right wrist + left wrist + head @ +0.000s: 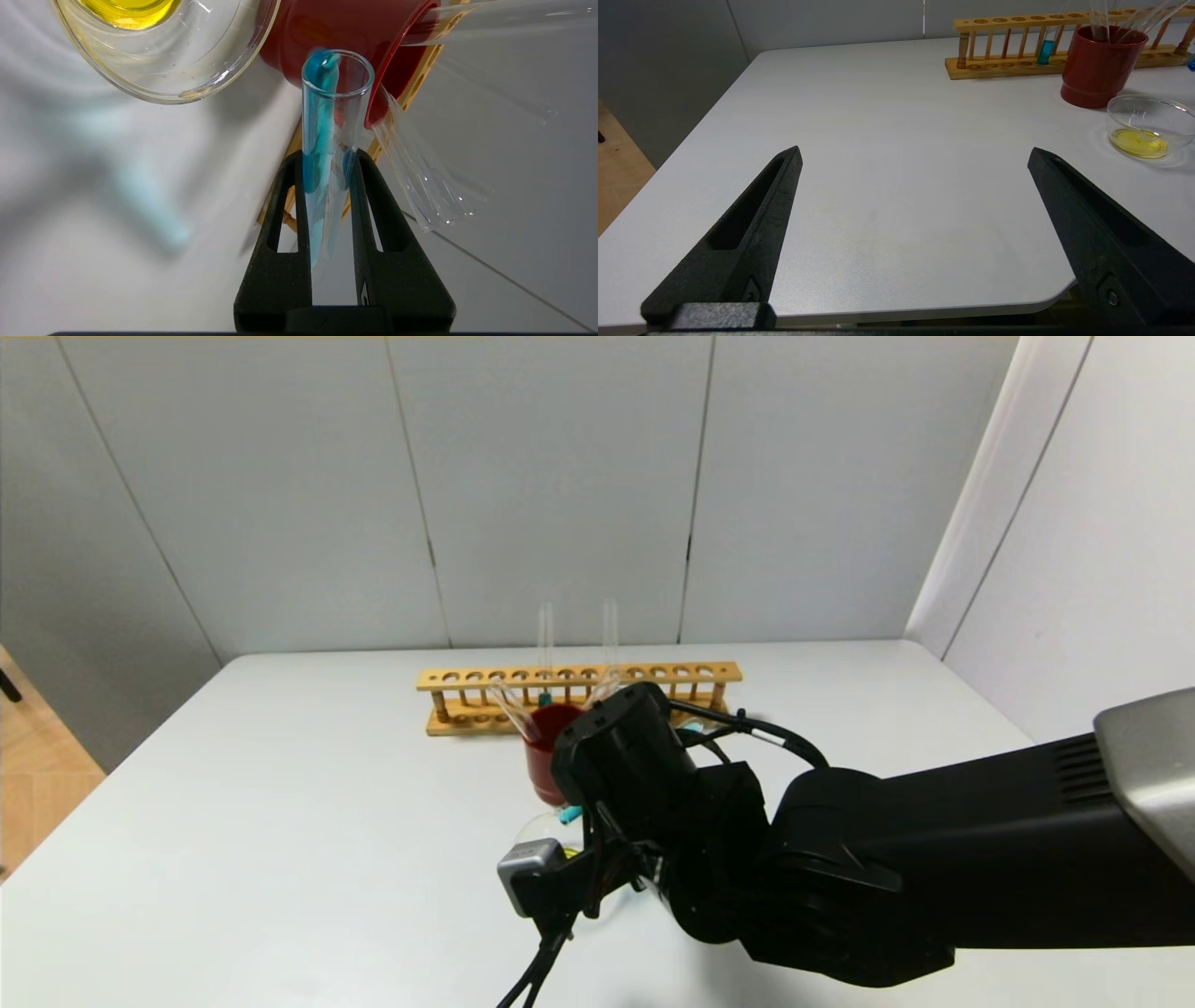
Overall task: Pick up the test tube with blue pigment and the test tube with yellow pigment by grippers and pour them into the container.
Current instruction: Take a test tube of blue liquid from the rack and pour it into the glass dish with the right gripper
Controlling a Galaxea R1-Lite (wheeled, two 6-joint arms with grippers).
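Jaws of right gripper (pixel 330 163) pinching tilted test tube with blue pigment (pixel 327 140), head view masking it; left gripper (pixel 915 156) spread.

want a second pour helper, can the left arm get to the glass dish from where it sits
Probably yes. The left gripper hangs open over bare table, and nothing stands between it and the container. The right gripper, holding the test tube with blue pigment by the dish, might crowd it.

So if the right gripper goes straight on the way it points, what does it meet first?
Probably the red cup: the right gripper, shut on the blue tube, points at it, with the dish just beside; depth is unclear.
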